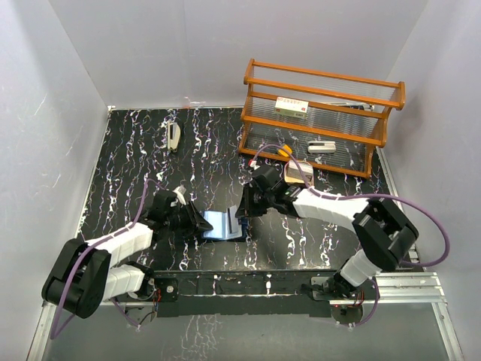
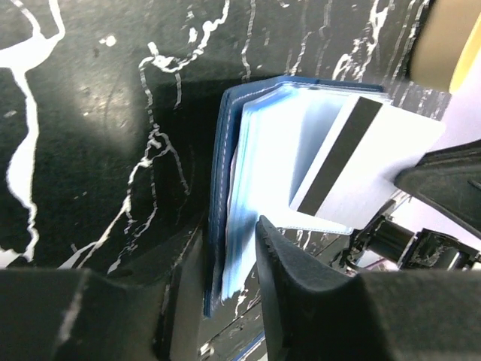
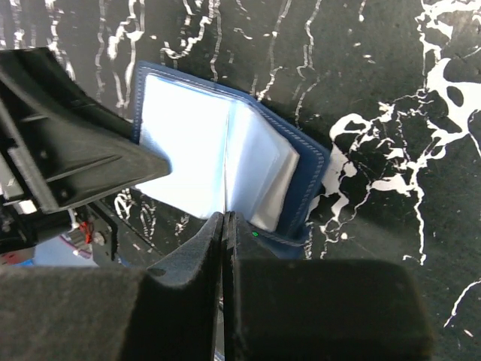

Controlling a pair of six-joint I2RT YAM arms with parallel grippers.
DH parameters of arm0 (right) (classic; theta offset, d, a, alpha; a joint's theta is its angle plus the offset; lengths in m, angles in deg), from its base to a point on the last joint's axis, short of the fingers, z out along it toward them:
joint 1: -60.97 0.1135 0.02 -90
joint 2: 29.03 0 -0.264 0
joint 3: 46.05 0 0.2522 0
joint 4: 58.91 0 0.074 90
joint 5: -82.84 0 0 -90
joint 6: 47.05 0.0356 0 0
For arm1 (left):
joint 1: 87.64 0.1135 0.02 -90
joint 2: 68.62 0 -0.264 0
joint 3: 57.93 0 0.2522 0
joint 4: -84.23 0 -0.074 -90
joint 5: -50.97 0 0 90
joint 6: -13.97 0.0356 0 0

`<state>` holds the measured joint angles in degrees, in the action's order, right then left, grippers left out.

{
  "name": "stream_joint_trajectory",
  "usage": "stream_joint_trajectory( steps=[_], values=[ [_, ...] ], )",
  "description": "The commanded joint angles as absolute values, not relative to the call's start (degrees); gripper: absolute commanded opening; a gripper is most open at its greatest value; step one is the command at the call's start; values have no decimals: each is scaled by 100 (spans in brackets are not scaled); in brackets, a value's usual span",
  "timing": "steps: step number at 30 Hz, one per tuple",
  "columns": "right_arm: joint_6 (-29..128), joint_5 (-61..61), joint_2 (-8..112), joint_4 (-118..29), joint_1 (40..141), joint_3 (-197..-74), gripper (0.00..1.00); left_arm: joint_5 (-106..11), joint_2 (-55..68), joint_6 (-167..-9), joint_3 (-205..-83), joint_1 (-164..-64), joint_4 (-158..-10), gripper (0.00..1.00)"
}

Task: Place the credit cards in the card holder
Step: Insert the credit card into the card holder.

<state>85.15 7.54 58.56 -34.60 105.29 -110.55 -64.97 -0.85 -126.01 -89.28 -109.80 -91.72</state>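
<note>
Black marbled desk point(image 1: 135, 150), with the card holder point(image 1: 223, 224) lying open in the middle, right between both claws. Around its left edge the left claw point(image 1: 203, 223) is partly open, and the right claw point(image 1: 243, 218) grips a white credit card point(image 2: 361, 165) over the open pages.

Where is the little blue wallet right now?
In the overhead view the card holder lies open on the table, front centre, between the left pincer, partly open around its left edge, and the right pincer, holding a white card over it.
</note>
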Motion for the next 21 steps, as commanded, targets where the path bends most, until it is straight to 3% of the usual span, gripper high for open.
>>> stream_joint_trajectory(
  steps=[1, 9, 16, 21],
  values=[
    [8473, 628, 6018, -3686, 10544, -11033, 0, -6227, -293, -12252, -9193, -10988, -8488, 31],
    [8298, 431, 6149, -3495, 10404, -10767, 0, -5826, -482, -12043, -9242, -10990, -7965, 33],
    [8278, 676, 6112, -3565, 10295, -10702, 0, -5983, -271, -12077, -9120, -10988, -8233, 2],
    [8502, 1105, 5998, -3794, 10290, -10767, 0, -5978, -299, -12053, -9129, -10988, -8223, 0]
  ],
)
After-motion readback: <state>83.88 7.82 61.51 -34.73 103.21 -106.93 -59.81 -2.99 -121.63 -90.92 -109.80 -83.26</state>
